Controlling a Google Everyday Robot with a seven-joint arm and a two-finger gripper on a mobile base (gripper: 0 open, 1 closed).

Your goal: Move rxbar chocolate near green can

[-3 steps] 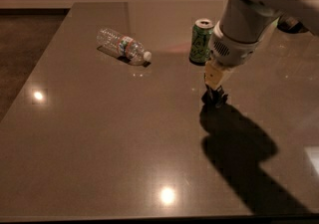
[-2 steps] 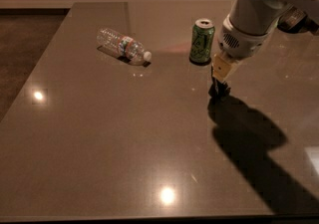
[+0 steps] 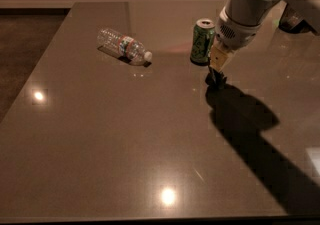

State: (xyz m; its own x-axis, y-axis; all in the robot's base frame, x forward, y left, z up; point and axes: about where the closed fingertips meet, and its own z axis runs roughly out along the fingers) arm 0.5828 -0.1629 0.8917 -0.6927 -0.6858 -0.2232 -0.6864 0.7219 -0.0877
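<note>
The green can [image 3: 202, 41] stands upright on the brown table [image 3: 100, 144], right of the middle and toward the far side. My gripper [image 3: 218, 70] hangs from the white arm [image 3: 245, 11] just right of and in front of the can, low over the table. It is shut on a small dark thing at its tip, the rxbar chocolate [image 3: 217, 80]. The bar's lower end is at or just above the tabletop, about a can's width from the can. The wrapper's text does not show.
A clear plastic bottle [image 3: 124, 46] with a white cap lies on its side left of the can. The arm's dark shadow [image 3: 250, 129] runs across the table to the front right. A dark object [image 3: 295, 21] sits at the far right behind the arm.
The gripper has carried the dark bar away from the front of the table and toward the can, ending closer to the can's right side. The can and the bottle have not moved.
</note>
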